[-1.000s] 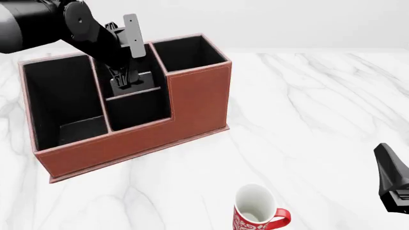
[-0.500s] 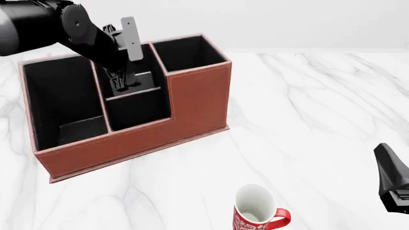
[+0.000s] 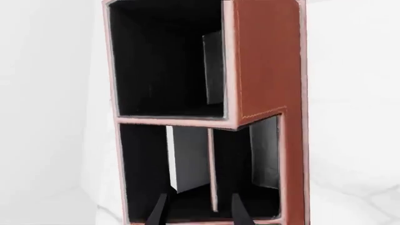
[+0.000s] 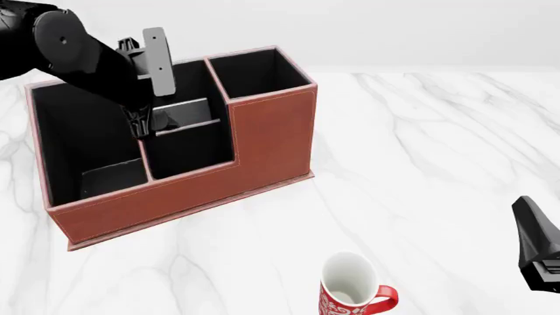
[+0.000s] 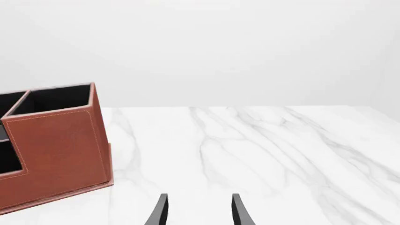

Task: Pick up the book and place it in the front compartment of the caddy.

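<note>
Looking at the left gripper (image 3: 198, 213) first: its fingers were spread apart with nothing between them in the wrist view. In the front view it (image 4: 144, 123) hung over the wall between the big left bay and the middle bays.

Compared with the frames from a second and half a second earlier, it had slid toward the left and slightly down in the frame. Back then it was poked down into the middle of the caddy (image 4: 271, 138).

The book (image 4: 183, 110) didn't go with it. It sat where it was, a dark slab leaning inside the middle section, just behind the low divider. In the wrist view the book (image 3: 190, 159) showed its white page edge and stood in the bay left of the thin divider. So I'd say it had been let go and the arm was backing out.

Honestly I couldn't tell for sure whether that bay counts as the "front" one; it looked like the rear of the two middle ones.

The right gripper (image 4: 538, 252) sat parked at the lower right edge, fingers parted and empty, same spot as before. The red mug (image 4: 350, 289) stood at the bottom centre on the marble table (image 4: 437, 144), untouched.
</note>
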Controlling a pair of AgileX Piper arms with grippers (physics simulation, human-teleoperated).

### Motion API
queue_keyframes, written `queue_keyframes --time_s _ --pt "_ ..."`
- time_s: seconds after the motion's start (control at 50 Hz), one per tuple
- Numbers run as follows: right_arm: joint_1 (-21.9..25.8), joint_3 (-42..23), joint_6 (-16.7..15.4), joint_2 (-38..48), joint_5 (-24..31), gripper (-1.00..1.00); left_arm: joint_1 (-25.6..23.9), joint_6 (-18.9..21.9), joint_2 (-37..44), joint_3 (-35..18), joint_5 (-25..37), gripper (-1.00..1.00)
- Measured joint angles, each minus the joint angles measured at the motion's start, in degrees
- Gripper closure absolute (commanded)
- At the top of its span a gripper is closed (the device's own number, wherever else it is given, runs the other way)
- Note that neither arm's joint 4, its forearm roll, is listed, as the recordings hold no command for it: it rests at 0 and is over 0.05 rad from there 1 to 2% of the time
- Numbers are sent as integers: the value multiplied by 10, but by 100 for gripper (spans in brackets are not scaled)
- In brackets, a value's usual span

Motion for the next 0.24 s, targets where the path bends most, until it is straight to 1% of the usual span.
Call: queue_keyframes --time_s 0.24 --pt "0 0 0 0 0 -100 -11 -8 -75 73 -4 -100"
